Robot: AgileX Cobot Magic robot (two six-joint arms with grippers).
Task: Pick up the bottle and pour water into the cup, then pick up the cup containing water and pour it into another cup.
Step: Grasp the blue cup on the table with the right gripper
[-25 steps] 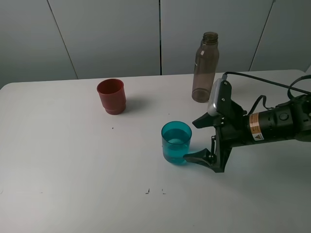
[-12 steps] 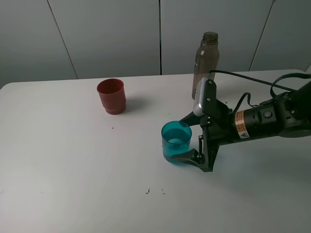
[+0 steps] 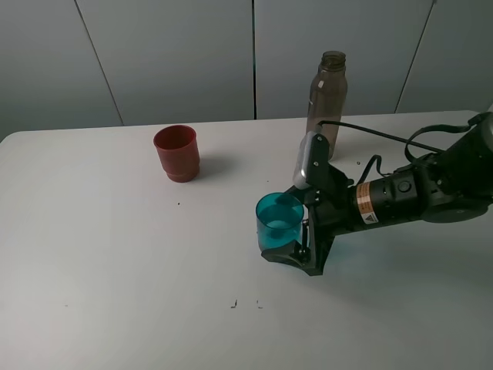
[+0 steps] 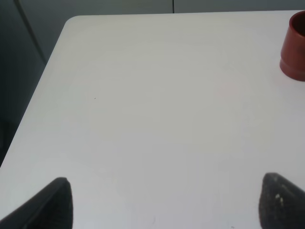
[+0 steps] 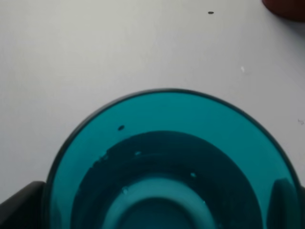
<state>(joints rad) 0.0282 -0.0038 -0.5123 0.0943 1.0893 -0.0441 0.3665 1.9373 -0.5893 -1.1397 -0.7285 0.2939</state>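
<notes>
The orange and white sticker (image 3: pixel 368 206) on the right arm bears a warning triangle; its print is too small to read. The translucent teal-blue plastic tumbler (image 3: pixel 277 218) stands mid-table, a little water in its bottom. The right gripper (image 3: pixel 286 223) straddles it, jaws spread wide, unclenched. On the white table (image 3: pixel 115 270) the uncapped smoky grey-brown bottle (image 3: pixel 325 96) stands right of centre and the opaque red-brown cup (image 3: pixel 176 152) left of centre. The left gripper (image 4: pixel 167 205) is released, holding nothing.

A white worktop (image 3: pixel 115 270) fills the view. Grey wall panels (image 3: pixel 169 54) stand along its twelve o'clock edge. A few small dark specks (image 3: pixel 235 304) lie toward six o'clock.
</notes>
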